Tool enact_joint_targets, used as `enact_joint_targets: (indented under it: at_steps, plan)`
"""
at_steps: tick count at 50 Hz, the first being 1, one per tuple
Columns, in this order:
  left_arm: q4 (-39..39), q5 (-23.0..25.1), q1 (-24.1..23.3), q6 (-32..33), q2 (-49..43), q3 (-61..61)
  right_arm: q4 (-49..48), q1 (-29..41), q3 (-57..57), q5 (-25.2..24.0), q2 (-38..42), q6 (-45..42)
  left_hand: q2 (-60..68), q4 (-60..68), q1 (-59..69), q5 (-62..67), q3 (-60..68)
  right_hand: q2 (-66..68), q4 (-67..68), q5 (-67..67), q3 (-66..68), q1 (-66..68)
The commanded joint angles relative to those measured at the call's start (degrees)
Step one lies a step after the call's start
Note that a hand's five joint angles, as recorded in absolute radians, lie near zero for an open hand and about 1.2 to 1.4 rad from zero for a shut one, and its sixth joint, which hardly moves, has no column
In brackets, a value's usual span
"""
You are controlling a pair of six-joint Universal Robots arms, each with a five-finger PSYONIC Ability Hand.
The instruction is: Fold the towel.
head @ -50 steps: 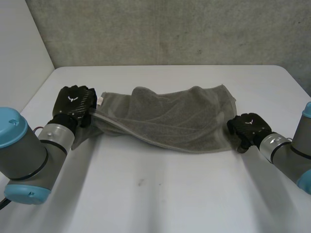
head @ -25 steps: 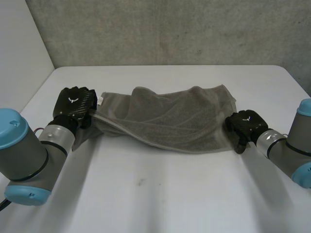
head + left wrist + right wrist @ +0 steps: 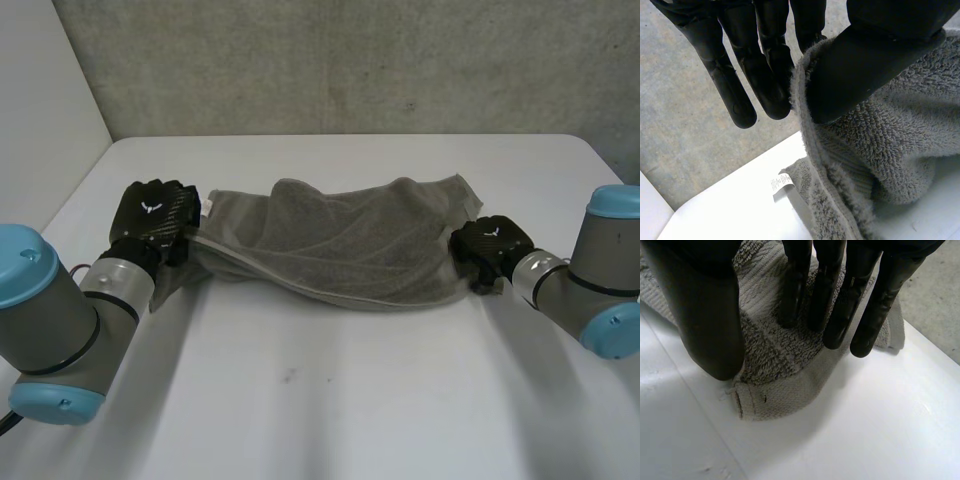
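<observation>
The grey towel (image 3: 340, 240) lies crumpled lengthwise across the white table (image 3: 330, 400), loosely folded. My left hand (image 3: 153, 215) is at its left end, raised a little. In the left wrist view the thumb (image 3: 865, 65) pinches the towel's edge (image 3: 810, 130) against the fingers (image 3: 760, 65). My right hand (image 3: 487, 245) is at the towel's right end. In the right wrist view its straight fingers (image 3: 835, 300) rest on top of the towel's corner (image 3: 775, 370), which lies on the table. The thumb (image 3: 705, 315) stands apart beside them.
A white label (image 3: 781, 182) sticks out of the towel near my left hand. A grey wall (image 3: 330, 60) rises behind the table's far edge, and a white panel (image 3: 40, 90) stands at the left. Bare tabletop stretches in front of the towel.
My right hand has moved left and away from me onto the towel's right end, pushing that edge inward. The left hand has stayed put with its grip.
</observation>
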Motion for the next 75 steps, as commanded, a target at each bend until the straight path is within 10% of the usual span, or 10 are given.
enact_joint_targets:
  at_steps: [1,8,26,52,75]
  plan:
    - [0.0,0.03,0.0,0.01,-0.08,0.06,0.18,0.49,-1.75,-0.04,0.99,0.09,10.2,10.15,10.44,10.43,10.26,12.4,11.41,12.55,11.28,11.72]
    - [0.0,0.03,0.0,0.01,-0.08,0.06,0.18,0.58,-2.72,-0.21,-0.85,3.06,10.2,10.15,10.44,10.43,10.26,36.57,35.59,36.72,35.46,35.9]
    - [-0.09,0.03,-0.09,0.01,0.09,-0.38,1.5,-0.3,-1.75,-3.38,-3.32,5.01,10.2,10.15,10.44,10.43,10.26,36.61,35.62,36.76,35.49,35.93]
    - [-2.99,0.2,-2.46,5.18,8.36,-13.55,19.96,-18.22,29.08,-9.87,-39.7,-17.66,10.2,10.15,10.44,10.43,10.26,36.61,35.62,36.76,35.49,35.93]
    - [-2.81,-0.41,-1.93,11.09,4.22,-15.41,16.27,-29.31,37.27,-20.69,-40.23,-16.96,-18.88,-18.93,-18.64,-18.64,-18.82,36.61,35.62,36.76,35.49,35.93]
